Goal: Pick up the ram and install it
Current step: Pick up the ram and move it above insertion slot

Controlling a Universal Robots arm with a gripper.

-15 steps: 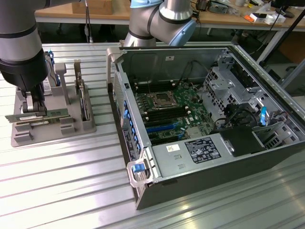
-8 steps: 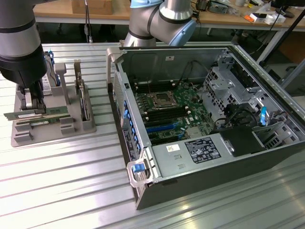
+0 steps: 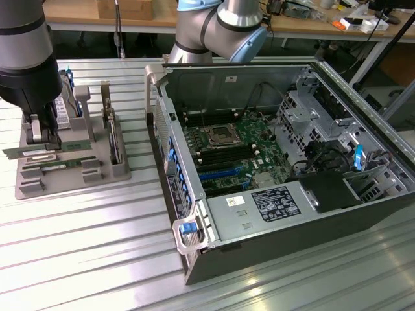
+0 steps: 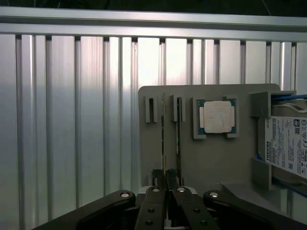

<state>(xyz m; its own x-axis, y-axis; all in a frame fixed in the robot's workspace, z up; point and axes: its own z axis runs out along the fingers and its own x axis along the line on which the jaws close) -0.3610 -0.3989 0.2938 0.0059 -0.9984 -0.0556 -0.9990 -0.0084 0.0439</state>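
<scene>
Green ram [image 4: 163,129] between pincer [image 4: 165,173] tips

Ribbed aluminium table [image 3: 84,253] carries an open PC case [image 3: 259,259] with its motherboard [image 3: 240,155] exposed and a blue-handled latch [image 3: 187,227] at one corner, plus a separate grey holder [image 4: 211,163] with a square silver CPU [image 4: 217,117] seated flat and a white-labelled Toshiba hard drive [image 4: 288,146] beside it.

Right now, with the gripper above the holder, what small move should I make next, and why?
Probably lift straight up: the gripper looks shut on the ram, which hangs edge-on clear above the holder.
</scene>
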